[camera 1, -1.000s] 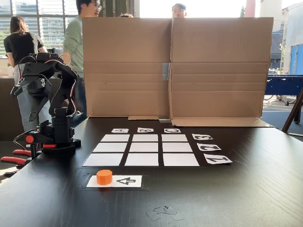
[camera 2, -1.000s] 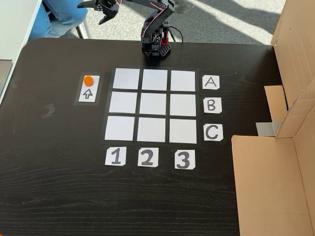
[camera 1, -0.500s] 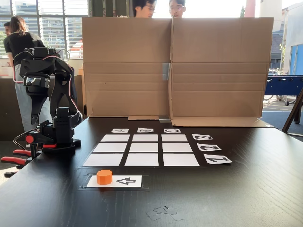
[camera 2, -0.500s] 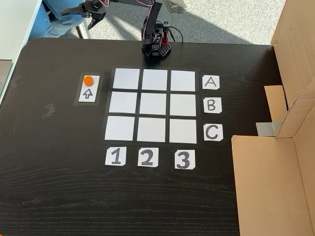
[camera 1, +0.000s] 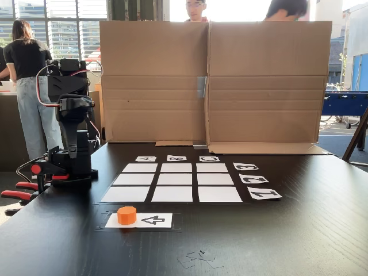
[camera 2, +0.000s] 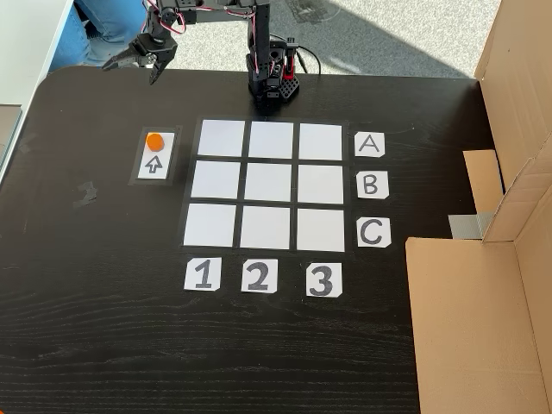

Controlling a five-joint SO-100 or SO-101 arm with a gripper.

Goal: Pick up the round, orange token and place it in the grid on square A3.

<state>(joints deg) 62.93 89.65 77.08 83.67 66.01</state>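
The orange token [camera 2: 154,141] [camera 1: 126,215] stands on the end of a white arrow card [camera 2: 155,164], left of the grid [camera 2: 271,184] in the view from above. Square A3 [camera 2: 321,140] [camera 1: 140,168] is the blank corner cell beside card A and in line with card 3. My gripper [camera 2: 131,71] hangs open and empty over the table's far left edge, beyond the token and well apart from it. In the low front view the black arm [camera 1: 70,98] faces the camera at the left, and its jaws cannot be made out there.
A tall cardboard wall [camera 1: 213,80] closes off the side of the table past the letter cards, with people standing behind it. The arm's base [camera 2: 274,84] sits just above row A. Red clamps [camera 1: 17,190] grip the table edge. Tape scraps [camera 1: 198,257] lie near the front.
The arm has swung round toward the token's side of the table, bringing the open gripper over the table edge. The token has not moved.
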